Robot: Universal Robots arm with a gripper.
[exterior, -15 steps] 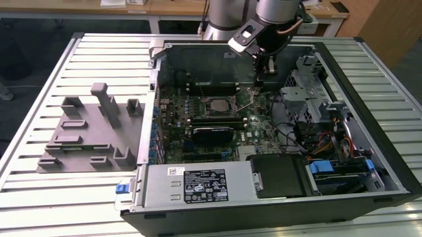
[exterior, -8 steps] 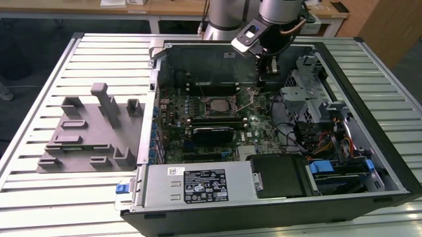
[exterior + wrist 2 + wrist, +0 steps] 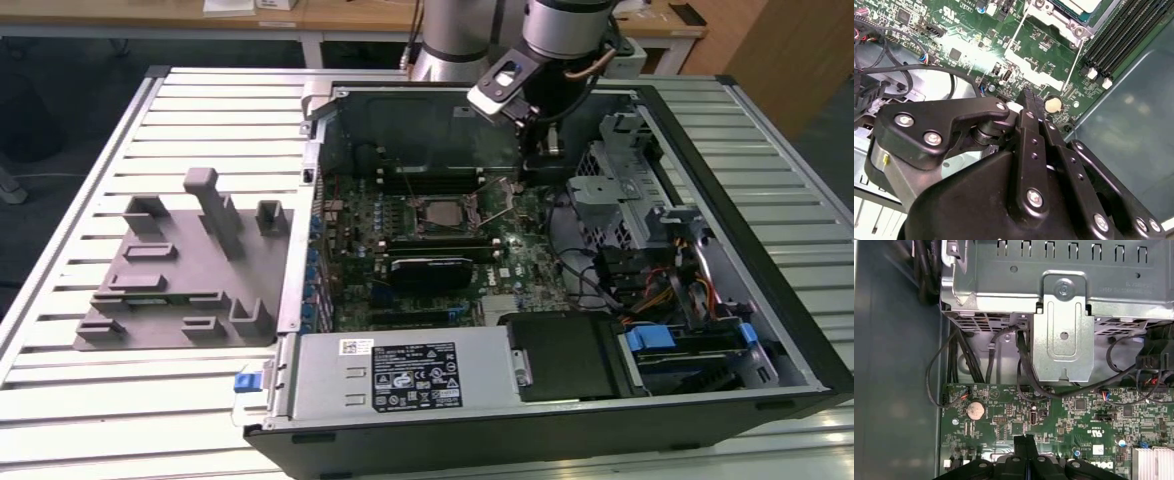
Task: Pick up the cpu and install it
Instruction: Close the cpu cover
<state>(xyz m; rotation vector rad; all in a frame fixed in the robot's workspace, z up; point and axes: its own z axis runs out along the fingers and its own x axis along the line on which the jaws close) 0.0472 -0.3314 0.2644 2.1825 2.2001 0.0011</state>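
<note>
The cpu (image 3: 438, 213) lies flat in the socket frame (image 3: 437, 196) near the middle of the board (image 3: 534, 262), pale top plate up. In the second wrist view a corner of the cpu (image 3: 1080, 4) shows inside the metal frame (image 3: 1054, 20), with thin wire levers (image 3: 1072, 62) running from it across the green board (image 3: 969, 30).

The gripper (image 3: 537, 165) hangs inside the case (image 3: 787, 300), toward the exterior view's right of the cpu and higher in the frame, clearly apart from it and touching nothing. In both wrist views its black fingers (image 3: 1026, 100) (image 3: 1021, 442) are pressed together with only a thin seam between them, and nothing is held. The gripper (image 3: 1029, 95) points down at the board close to a coin cell (image 3: 1053, 104); in the first wrist view the gripper (image 3: 1025, 439) is over the board's edge region, with the coin cell (image 3: 975, 411) nearby and a metal drive cage (image 3: 1064, 315) and black cables (image 3: 1024, 370) beyond.

On the exterior view's left, a grey fixture (image 3: 174, 270) sits on the slatted table (image 3: 200, 120) beside the case.
</note>
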